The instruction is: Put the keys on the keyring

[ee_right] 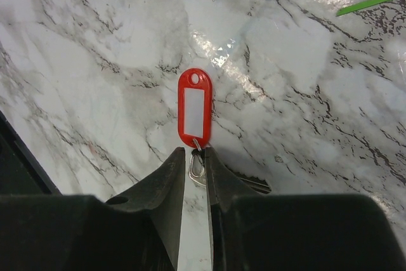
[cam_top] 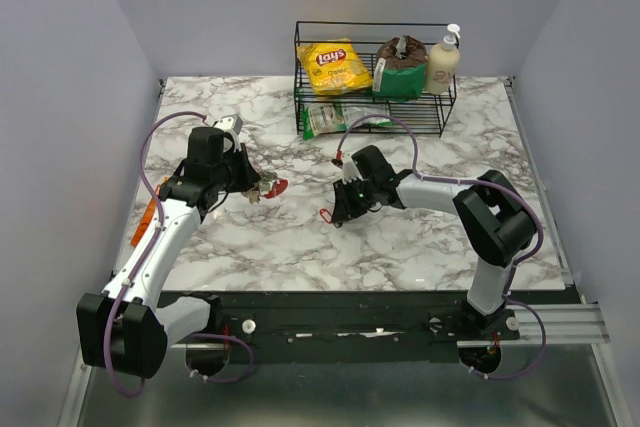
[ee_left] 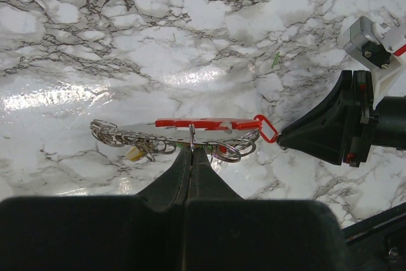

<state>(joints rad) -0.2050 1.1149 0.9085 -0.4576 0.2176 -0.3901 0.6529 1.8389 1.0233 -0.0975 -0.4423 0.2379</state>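
1. The keyring (ee_left: 191, 136) is a thin metal ring, standing on edge between the tips of the left gripper (ee_left: 191, 152), which is pinched tight on it.
2. From that ring hangs a bunch: a flat red piece (ee_left: 203, 123) lying crosswise and a tangle of small silver rings (ee_left: 120, 136) at its left end. The bunch hangs well clear of the marble.
3. From above, the left gripper (cam_top: 258, 187) and its bunch sit left of the table's middle.
4. The key (ee_right: 252, 184) lies on the marble to the right of the bunch, near it but not touching. Only a little of its blade shows beside the right finger.
5. Its red tag (ee_right: 195, 107) with a white label lies flat, pointing away from the right gripper (ee_right: 195, 157).
6. The right gripper's jaws stand narrowly apart, with the key's own small ring (ee_right: 198, 164) in the gap. Whether they press on it cannot be told.
7. From above, the right gripper (cam_top: 342, 212) points toward the left one across a small gap.
8. The table (cam_top: 420, 247) is white marble with dark veins.
9. At its far edge stands a black wire rack (cam_top: 300, 67) holding a yellow chip bag (cam_top: 334, 65), a brown and green bag (cam_top: 400, 67) and a pump bottle (cam_top: 443, 62).
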